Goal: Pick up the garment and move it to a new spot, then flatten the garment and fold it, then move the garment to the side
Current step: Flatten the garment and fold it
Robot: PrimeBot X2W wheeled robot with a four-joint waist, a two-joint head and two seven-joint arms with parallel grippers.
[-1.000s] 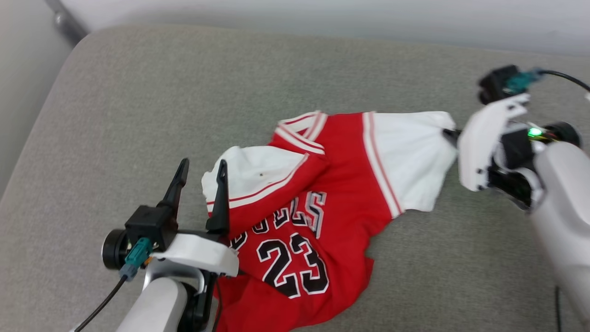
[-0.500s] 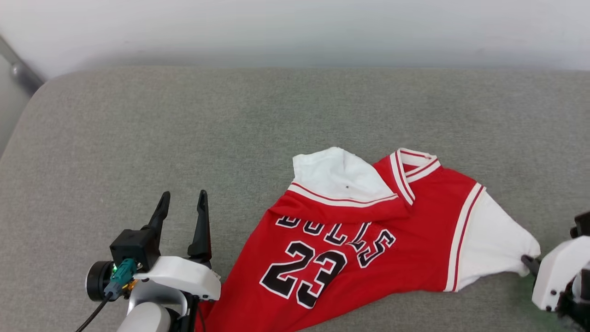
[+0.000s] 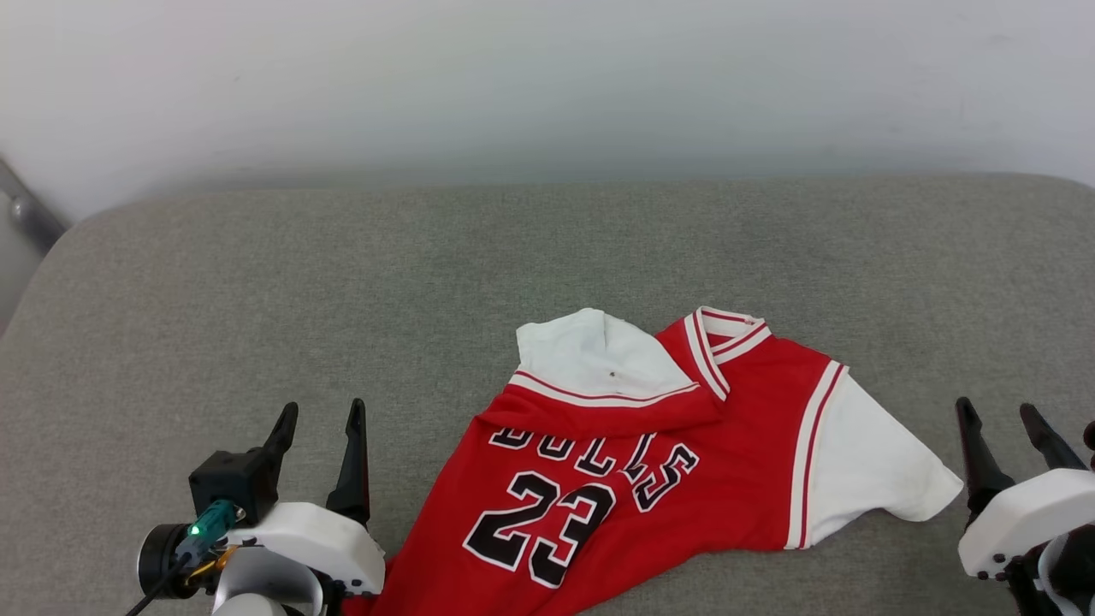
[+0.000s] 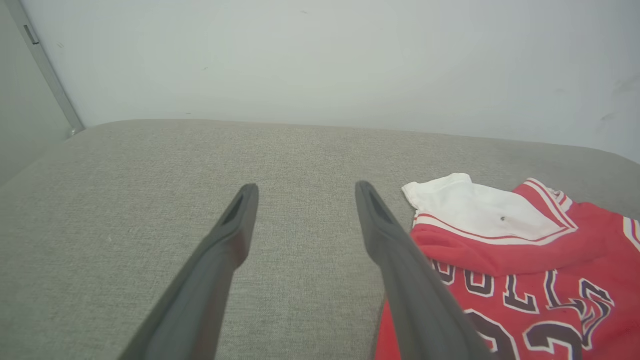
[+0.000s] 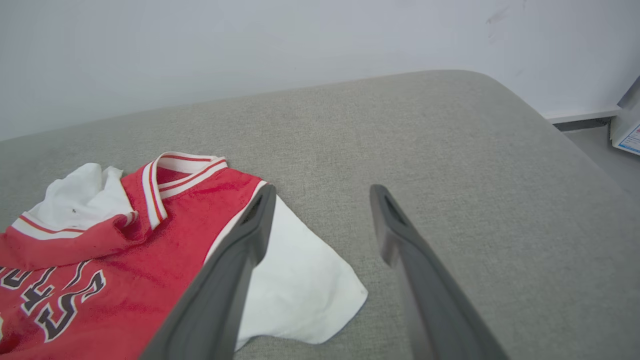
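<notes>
The left gripper (image 3: 323, 407) and the right gripper (image 3: 997, 407) sit lowest in the head view, over the front of a grey fabric cushion (image 3: 257, 282). Both have their jaws released and hold nothing.

The jersey (image 3: 650, 453) lies rumpled between them on the front half of the cushion, chest side up. Its lower part runs out of the bottom of the head view beside the left gripper. One white sleeve (image 3: 864, 462) spreads flat toward the right gripper, its tip near that gripper but apart from it. The other white sleeve (image 3: 590, 359) is folded over onto the chest above the lettering.

Open cushion stretches wide to the left of the jersey and behind it, up to the rounded rear edge. A pale wall (image 3: 547, 85) rises just behind that edge, and a grey metal strip (image 3: 26, 214) slants past the far left corner. Past the rounded right corner (image 5: 500, 95), the floor (image 5: 600, 150) and a white box (image 5: 627, 127) show.
</notes>
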